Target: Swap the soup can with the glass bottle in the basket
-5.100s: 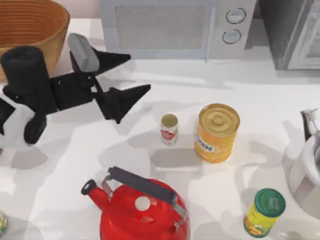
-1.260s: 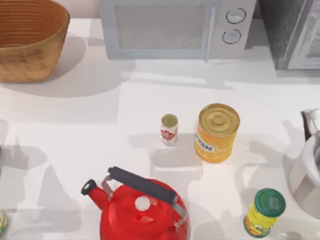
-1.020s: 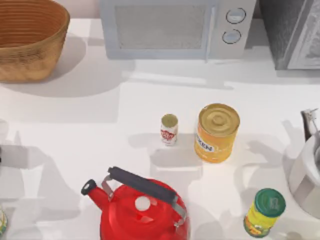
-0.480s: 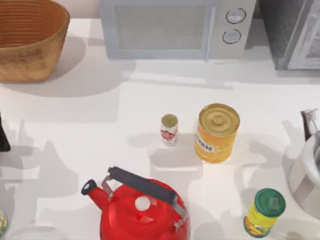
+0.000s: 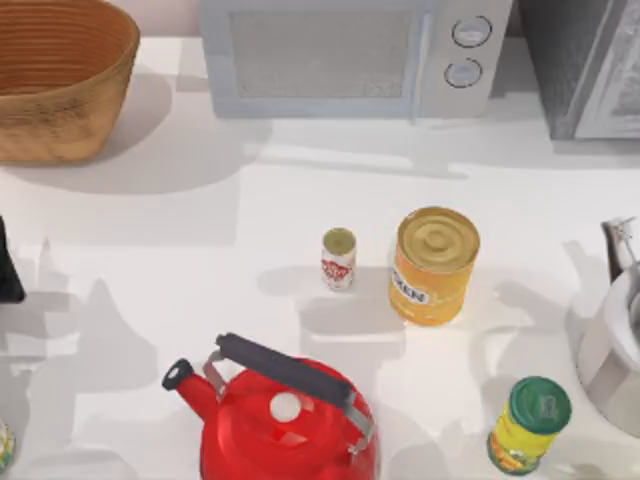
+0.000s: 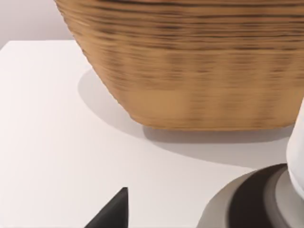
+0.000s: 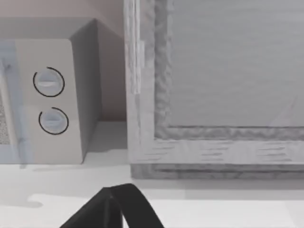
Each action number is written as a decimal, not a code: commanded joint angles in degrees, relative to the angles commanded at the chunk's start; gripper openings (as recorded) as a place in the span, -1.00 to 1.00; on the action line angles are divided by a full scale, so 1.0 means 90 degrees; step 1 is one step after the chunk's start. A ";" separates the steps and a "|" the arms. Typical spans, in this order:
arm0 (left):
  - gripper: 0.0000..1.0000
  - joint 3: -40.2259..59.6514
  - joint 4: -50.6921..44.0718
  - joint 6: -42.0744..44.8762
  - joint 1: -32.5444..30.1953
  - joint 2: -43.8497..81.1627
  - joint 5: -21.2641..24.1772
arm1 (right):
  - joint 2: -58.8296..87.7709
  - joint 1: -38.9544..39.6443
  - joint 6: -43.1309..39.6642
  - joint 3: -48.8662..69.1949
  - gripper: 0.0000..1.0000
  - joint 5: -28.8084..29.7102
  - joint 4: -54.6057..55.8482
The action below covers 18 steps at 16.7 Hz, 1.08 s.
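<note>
The soup can point(image 5: 338, 258), tiny with a dull gold top and a white-and-red label, stands upright mid-table, just left of the big yellow can point(image 5: 433, 265). The wicker basket point(image 5: 62, 95) sits at the far left corner; its ribbed wall point(image 6: 190, 66) looms close in the left wrist view. The glass bottle is out of view. A black part of my left gripper point(image 5: 7, 268) pokes in at the table's left edge, well in front of the basket and far from the soup can. My right gripper point(image 7: 114, 209) shows as a black tip facing the back appliances.
A red kettle point(image 5: 280, 415) stands at the front, below the soup can. A green-lidded yellow can point(image 5: 528, 424) is at the front right, next to a pale vessel point(image 5: 612, 345). A microwave point(image 5: 340, 55) and a grey appliance point(image 7: 213, 85) line the back.
My left arm, which reached over the table beside the basket five seconds ago, has pulled back to the left edge. In the last second its black tip has edged back in. The cans stay put.
</note>
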 joint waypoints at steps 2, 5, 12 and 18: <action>0.55 0.0000 0.0000 0.0000 0.0000 0.0000 0.0000 | 0.0000 0.0000 0.0000 0.0000 1.00 0.0000 0.0000; 0.10 0.0000 0.0000 0.0000 0.0000 0.0000 0.0000 | 0.0000 0.0000 0.0000 0.0000 1.00 0.0000 0.0000; -0.96 0.0000 0.0000 0.0000 0.0000 0.0000 0.0000 | 0.0000 0.0000 0.0000 0.0000 1.00 0.0000 0.0000; -1.00 0.0000 0.0000 0.0000 0.0000 0.0000 0.0000 | 0.0000 0.0000 0.0000 0.0000 1.00 0.0000 0.0000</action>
